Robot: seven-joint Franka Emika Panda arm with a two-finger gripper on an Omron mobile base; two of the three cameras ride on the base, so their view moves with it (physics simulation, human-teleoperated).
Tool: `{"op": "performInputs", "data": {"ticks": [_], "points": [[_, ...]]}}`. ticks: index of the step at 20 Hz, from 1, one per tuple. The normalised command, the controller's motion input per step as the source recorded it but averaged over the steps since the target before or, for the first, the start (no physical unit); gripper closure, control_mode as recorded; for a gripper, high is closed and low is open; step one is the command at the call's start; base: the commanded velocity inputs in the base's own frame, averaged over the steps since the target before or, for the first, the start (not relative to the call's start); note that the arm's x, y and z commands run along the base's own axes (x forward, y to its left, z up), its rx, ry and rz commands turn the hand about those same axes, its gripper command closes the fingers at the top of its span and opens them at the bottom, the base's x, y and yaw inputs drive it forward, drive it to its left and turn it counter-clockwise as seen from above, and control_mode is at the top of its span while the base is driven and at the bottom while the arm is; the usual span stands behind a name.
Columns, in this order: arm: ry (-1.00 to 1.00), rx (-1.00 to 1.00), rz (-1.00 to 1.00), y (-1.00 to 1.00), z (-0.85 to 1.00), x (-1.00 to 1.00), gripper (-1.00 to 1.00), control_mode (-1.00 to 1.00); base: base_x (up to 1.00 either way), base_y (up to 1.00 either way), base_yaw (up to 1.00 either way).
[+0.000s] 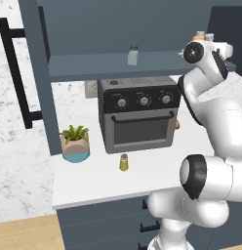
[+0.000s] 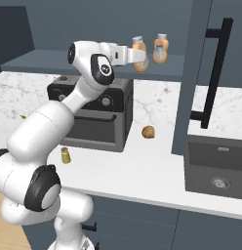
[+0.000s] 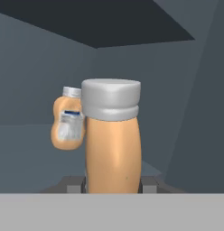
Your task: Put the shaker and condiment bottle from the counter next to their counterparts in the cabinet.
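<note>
Gripper clamped on condiment bottle, just beside its twin bottle in the cabinet; lower upright onto shelf before releasing.

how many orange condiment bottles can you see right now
2. One orange bottle is gripped in the claw at the cabinet shelf; the other bottle stands on that shelf just beyond it. None seem hidden.

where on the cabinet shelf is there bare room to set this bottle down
Bare shelf runs left of the grey shaker, and between it and the second bottle. Right end is crowded: the gripper holds the bottle right beside it.
</note>
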Motion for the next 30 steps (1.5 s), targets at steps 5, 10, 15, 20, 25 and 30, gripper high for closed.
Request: {"op": "performInputs", "data": {"ticks": [5,10,15,20,25,30], "points": [[-0.03,0.25,0.05,-0.17,-0.17,0.35,1.00,-1.00,0.00,0.00,0.00],[0.00,0.06,0.01,-0.05,-0.03,0.09,1.00,-1.00,0.00,0.00,0.00],[-0.06,-0.04,0.00,0.00,0.00,0.00,1.00,-1.00,0.00,0.00,0.00],[-0.19,-0.10,0.01,-0.01,0.00,0.16,1.00,-1.00,0.00,0.00,0.00],[-0.04,-0.01,0.01,0.00,0.00,0.23,1.00,-1.00,0.00,0.00,0.00],[0.01,0.00,0.00,0.00,0.00,0.31,1.00,-1.00,0.00,0.00,0.00]]}}
